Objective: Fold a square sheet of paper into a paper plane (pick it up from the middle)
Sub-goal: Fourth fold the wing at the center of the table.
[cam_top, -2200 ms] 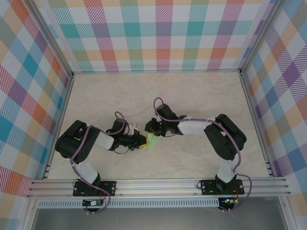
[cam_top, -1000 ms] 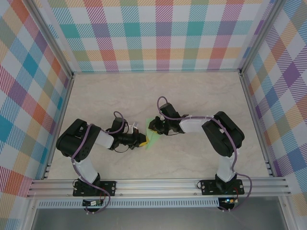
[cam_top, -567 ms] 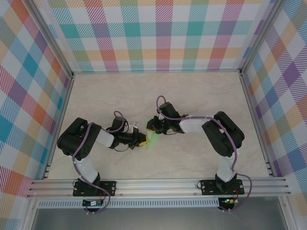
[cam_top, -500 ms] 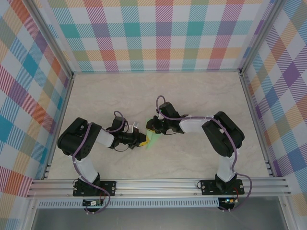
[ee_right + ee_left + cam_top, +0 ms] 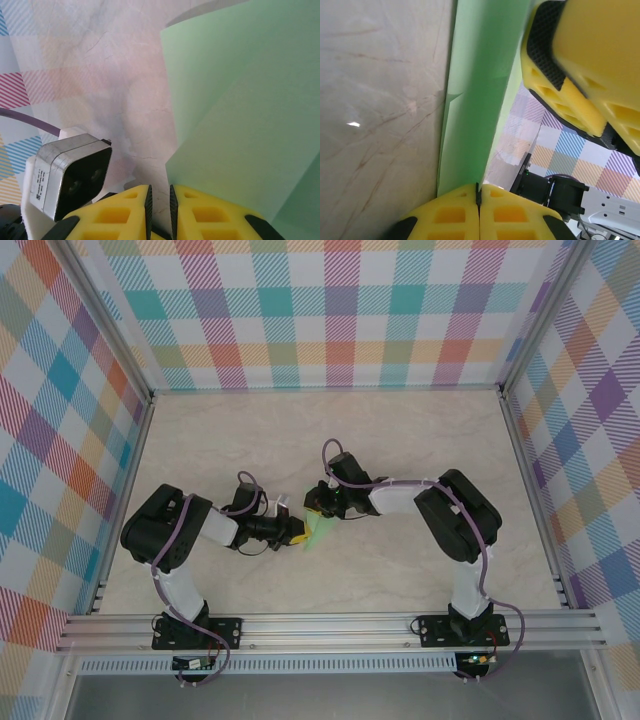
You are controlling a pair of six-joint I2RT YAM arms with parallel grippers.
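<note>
From the top camera, both arms are bent in toward the middle of the table, with the plaid walls all around. The left gripper points right and the right gripper comes in from the other side, so the two nearly meet. The paper is a small green patch just off both tips, about mid-table. On the left wrist cam, the yellow pads are pressed flat together, and the paper's near end runs straight into the seam between them, so that one's clamped on the paper. The sheet runs away from the pads as a long folded strip, with marble to its left. One of the right gripper's yellow fingers sits at the upper right, hard up against the strip's far side, though I can't say for sure it's touching. On the right wrist cam, the two fingers are almost together with a thin dark slit between them. The paper spreads over the right half in overlapping layers, but I honestly can't tell whether any of it is in that slit. A grey box and a purple cable sit at the left.
</note>
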